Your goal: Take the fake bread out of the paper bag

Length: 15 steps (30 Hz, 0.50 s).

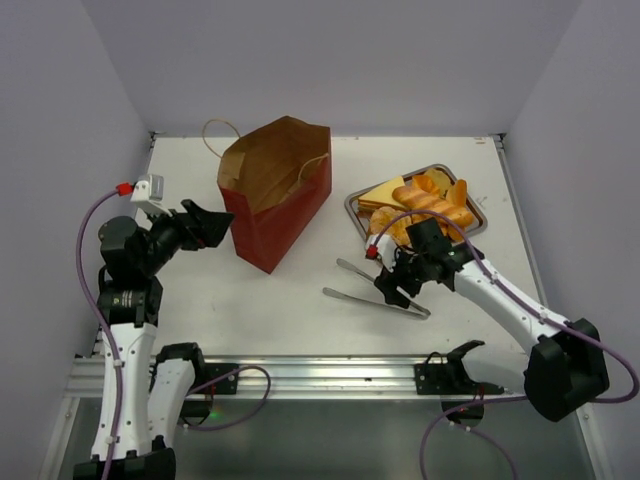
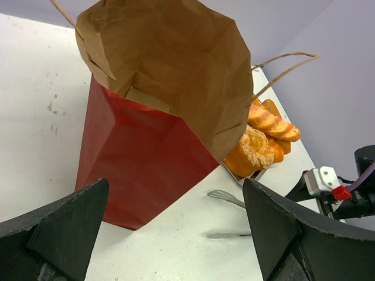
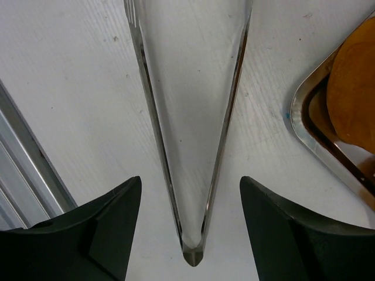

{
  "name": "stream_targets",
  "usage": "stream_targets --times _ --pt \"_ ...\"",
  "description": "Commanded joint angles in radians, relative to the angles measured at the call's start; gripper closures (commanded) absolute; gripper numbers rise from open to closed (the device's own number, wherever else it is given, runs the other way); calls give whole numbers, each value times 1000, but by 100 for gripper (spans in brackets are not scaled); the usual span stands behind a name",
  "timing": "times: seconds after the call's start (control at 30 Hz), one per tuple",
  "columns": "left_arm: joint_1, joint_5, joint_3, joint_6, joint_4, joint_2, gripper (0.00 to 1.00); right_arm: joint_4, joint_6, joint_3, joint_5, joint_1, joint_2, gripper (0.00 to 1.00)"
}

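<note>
Both grippers are open: the paper bag (image 1: 285, 215) stands just right of the left gripper (image 1: 218, 226), the nearer one, while the right gripper (image 1: 395, 283) hangs over the tongs (image 3: 192, 254).

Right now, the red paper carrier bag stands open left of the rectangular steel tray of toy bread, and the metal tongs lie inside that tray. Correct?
Not quite. The metal tongs lie on the white table, just outside the rectangular steel tray, as the right wrist view shows. The red paper carrier bag does stand open left of the tray of toy bread.
</note>
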Motion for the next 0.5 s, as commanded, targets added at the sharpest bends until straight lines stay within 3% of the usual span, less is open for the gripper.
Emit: stream_targets --times 0.0,0.03,0.17,0.33,0.47 --pt "-16 24 9 33 -26 -22 0 -53 -27 59 24 4 -109 28" --pt "-19 22 12 34 -33 -22 1 -55 6 96 42 4 -132 27" --pt "-35 -4 29 48 -76 -22 1 -43 172 225 191 1 -227 1" --pt "-46 -82 30 104 -151 -34 0 30 427 303 476 -1 -255 1" --pt "-55 -122 33 131 -188 -39 1 77 378 290 531 -2 -299 1"
